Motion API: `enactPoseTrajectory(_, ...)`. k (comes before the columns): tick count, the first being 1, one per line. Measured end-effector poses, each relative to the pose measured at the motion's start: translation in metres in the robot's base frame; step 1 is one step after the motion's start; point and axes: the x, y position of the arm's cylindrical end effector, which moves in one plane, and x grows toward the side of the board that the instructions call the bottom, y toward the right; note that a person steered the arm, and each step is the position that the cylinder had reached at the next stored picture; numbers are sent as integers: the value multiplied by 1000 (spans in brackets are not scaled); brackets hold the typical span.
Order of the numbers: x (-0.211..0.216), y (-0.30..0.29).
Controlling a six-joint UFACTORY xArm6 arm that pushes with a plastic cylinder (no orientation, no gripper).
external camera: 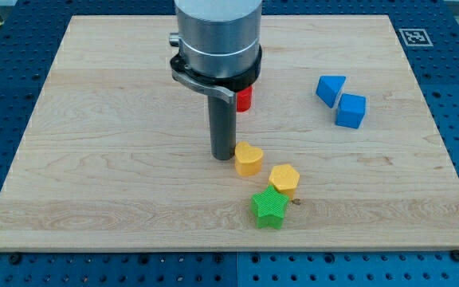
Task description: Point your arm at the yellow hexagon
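The yellow hexagon (pixel 284 178) lies on the wooden board (pixel 102 159), right of centre toward the view's bottom. A second yellow block (pixel 249 159), heart-like in shape, lies just up and left of it. My tip (pixel 222 154) rests on the board right beside the left edge of that heart-like block, some way up and left of the hexagon. A green star (pixel 269 207) sits just below the hexagon, touching or nearly touching it.
A red block (pixel 244 99) shows partly behind the arm's grey body (pixel 217 36). Two blue blocks lie at the view's right: a wedge-like one (pixel 330 88) and a cube (pixel 351 111), close together. A marker tag (pixel 413 37) sits at the board's top right corner.
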Motion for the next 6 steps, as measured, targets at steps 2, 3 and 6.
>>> enactPoseTrajectory(2,-23,97)
enactPoseTrajectory(3,8,158)
enactPoseTrajectory(6,96,131)
